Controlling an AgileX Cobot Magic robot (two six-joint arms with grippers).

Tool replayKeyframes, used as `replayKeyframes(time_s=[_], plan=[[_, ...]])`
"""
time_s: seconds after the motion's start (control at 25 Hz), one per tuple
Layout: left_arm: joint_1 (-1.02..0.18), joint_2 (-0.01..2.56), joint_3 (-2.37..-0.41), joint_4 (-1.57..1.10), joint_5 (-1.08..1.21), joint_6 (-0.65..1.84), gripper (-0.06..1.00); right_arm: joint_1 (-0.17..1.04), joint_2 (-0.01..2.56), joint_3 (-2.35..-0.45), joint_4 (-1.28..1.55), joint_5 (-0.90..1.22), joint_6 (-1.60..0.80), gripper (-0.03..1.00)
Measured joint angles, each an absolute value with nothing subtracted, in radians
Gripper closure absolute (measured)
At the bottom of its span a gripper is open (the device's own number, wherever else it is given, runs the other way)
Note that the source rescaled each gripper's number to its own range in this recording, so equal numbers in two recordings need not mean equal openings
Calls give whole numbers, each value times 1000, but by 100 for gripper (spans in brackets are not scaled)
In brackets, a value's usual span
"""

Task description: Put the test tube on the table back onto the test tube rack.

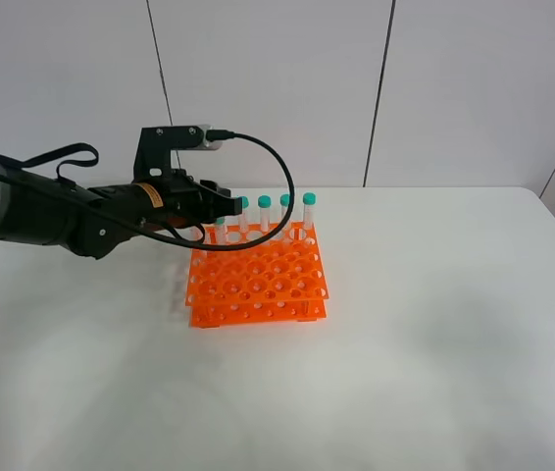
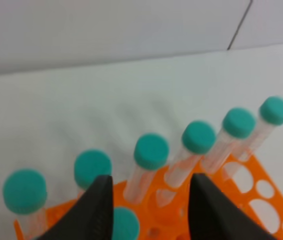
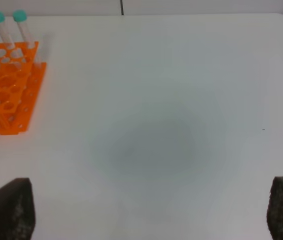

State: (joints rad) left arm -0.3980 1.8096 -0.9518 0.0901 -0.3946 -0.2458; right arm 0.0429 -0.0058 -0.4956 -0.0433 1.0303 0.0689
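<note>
The orange test tube rack [image 1: 258,285] stands on the white table [image 1: 425,373]. Several teal-capped tubes [image 1: 285,211] stand in its back row. My left gripper [image 1: 217,209] hovers over the rack's back left corner. In the left wrist view its dark fingers [image 2: 99,210] are spread apart, so the left gripper [image 2: 151,180] is open. A test tube's teal cap [image 2: 125,225] shows low between them, near one finger, just in front of the back row; its body is hidden. No tube lies on the table. My right gripper [image 3: 149,187] is open and empty above bare table.
White wall panels [image 1: 277,88] rise behind the table's far edge. The left arm's black cable [image 1: 282,182] loops over the rack's back row. The rack's corner [image 3: 9,87] with two tubes shows in the right wrist view.
</note>
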Motion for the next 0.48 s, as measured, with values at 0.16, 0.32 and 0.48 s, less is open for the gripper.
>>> replayKeyframes(time_s=[0.16, 0.32, 0.48], plan=[[-366, 1701, -952, 94, -365, -226, 75, 43, -6, -496, -43, 1030, 69, -3], [-336, 1583, -952, 94, -283, -168, 75, 43, -6, -496, -43, 1030, 69, -3], [-280, 1483, -952, 89, -169, -147, 75, 43, -6, -496, -43, 1030, 69, -3]])
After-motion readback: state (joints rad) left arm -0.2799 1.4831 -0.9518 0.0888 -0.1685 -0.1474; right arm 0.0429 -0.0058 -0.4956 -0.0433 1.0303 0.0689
